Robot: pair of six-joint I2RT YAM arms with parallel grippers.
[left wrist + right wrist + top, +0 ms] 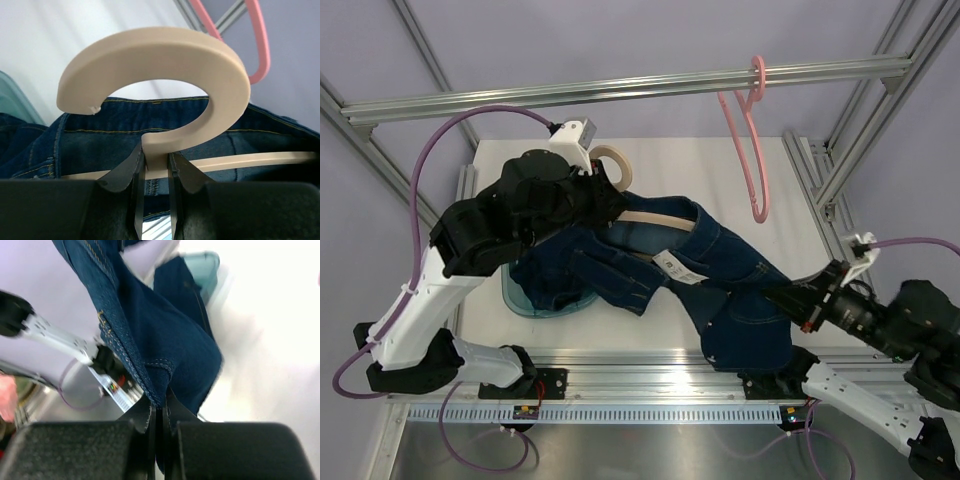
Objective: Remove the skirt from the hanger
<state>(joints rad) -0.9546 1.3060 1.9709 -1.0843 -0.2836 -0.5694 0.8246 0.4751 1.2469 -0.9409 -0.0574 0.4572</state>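
You see L gripper (155,167) closed on the neck of beige hanger (165,55); R gripper (159,412) pinches an edge of denim skirt (730,265). Skirt is held above table (790,215) btw. both arms, waistband on hanger bar.

Pink hanger (759,213) above table (680,165) beyond skirt (730,260)

The place looked like a robotics lab test cell. A frame of bare aluminium bars (620,88) boxed in a white table (790,200), with plain lilac walls (620,30) behind. Two robot arms, the left (420,300) and the right (880,390), were bolted to a metal rail (650,410) at the near edge, and purple cables (450,125) looped from them. A denim skirt (730,260) and a pink hanger (752,150) sat among this hardware.
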